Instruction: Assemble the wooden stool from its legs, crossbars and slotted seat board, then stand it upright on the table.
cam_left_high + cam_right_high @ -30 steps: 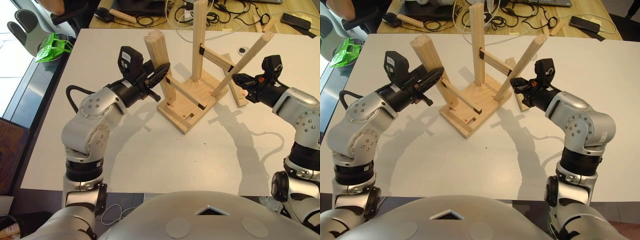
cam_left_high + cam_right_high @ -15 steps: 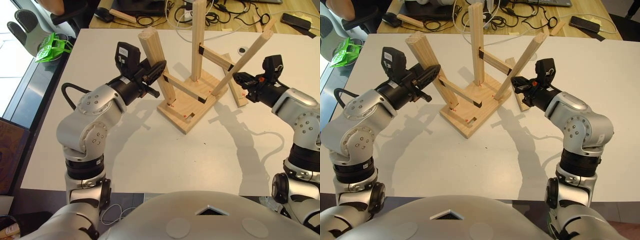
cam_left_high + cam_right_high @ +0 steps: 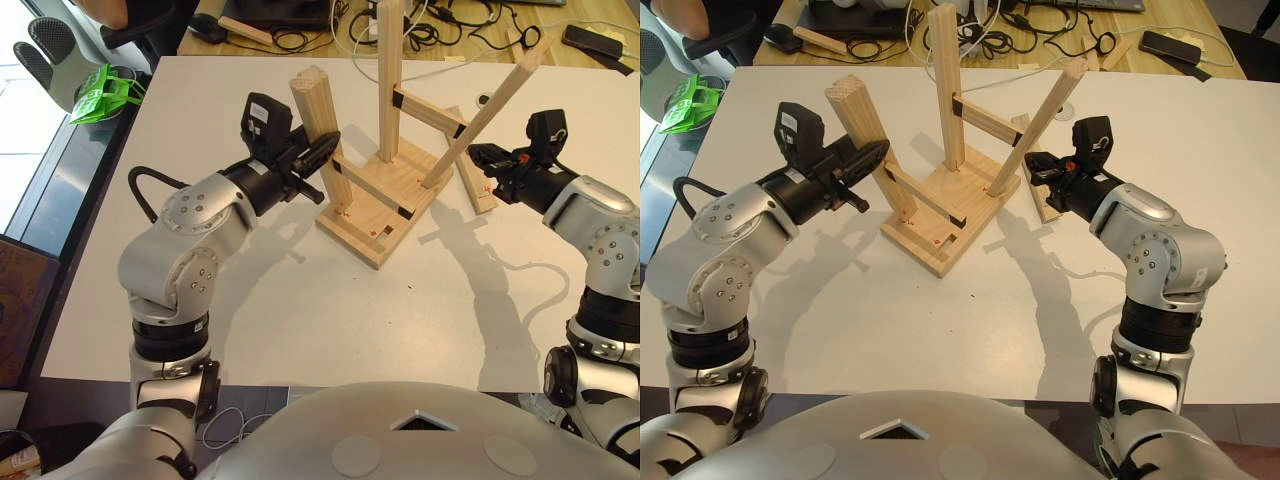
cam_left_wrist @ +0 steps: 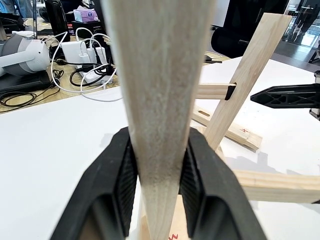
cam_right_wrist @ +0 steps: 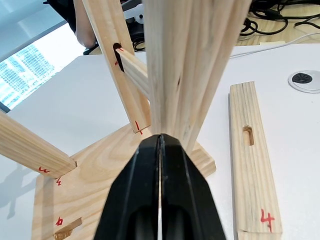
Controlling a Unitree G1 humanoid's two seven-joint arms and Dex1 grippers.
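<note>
white table (image 3: 300, 300) under your arms. seat board (image 3: 372, 222) lies flat mid-table with three legs standing in its slots. left gripper (image 4: 159, 170) has fingers clamped on left leg (image 3: 320, 125). right gripper (image 3: 474, 154) has fingers pressed together, tips at tilted leg (image 3: 485, 110). loose leg (image 5: 251, 160) lies flat just beside board, red handwritten "4" near its end. red "1" at base of upright leg (image 5: 112, 55).

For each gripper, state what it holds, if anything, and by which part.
The left gripper clamps the left stool leg around its middle. The right gripper holds nothing: it is shut, its tip beside the right leg.
</note>
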